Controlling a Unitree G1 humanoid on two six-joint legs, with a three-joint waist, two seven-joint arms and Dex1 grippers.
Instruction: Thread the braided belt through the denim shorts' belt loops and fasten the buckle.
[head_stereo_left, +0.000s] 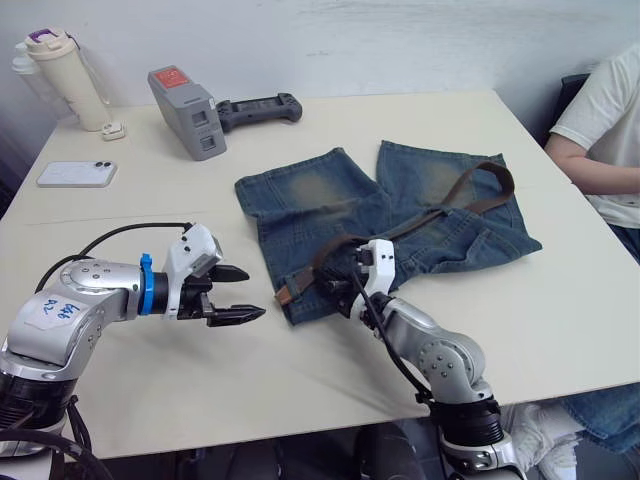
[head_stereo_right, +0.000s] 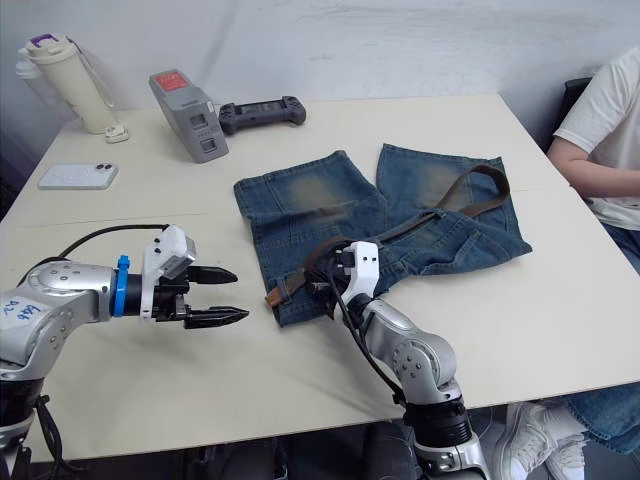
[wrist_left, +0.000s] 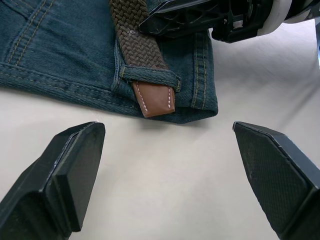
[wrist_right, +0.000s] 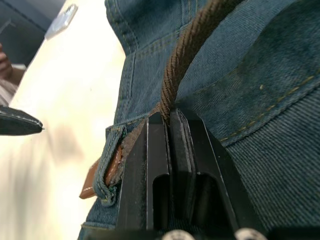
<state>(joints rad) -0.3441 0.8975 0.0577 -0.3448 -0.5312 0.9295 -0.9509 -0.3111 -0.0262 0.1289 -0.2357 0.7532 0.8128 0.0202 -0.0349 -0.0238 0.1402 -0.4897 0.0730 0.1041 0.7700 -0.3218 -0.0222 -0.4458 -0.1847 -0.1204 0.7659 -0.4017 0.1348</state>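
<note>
Right gripper (wrist_right: 170, 120) is clenched on the braided belt (wrist_right: 187, 47) just behind the first belt loop (wrist_left: 150, 76) — tip's poked through, so next the wide-open left gripper (wrist_left: 167, 165) probably grabs it and pulls.

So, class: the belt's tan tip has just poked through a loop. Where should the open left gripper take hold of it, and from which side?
Grip the flat tan tip past the loop, coming from the table side beyond the waistband. It lies flat and juts over the shorts' hem towards the left gripper.
</note>
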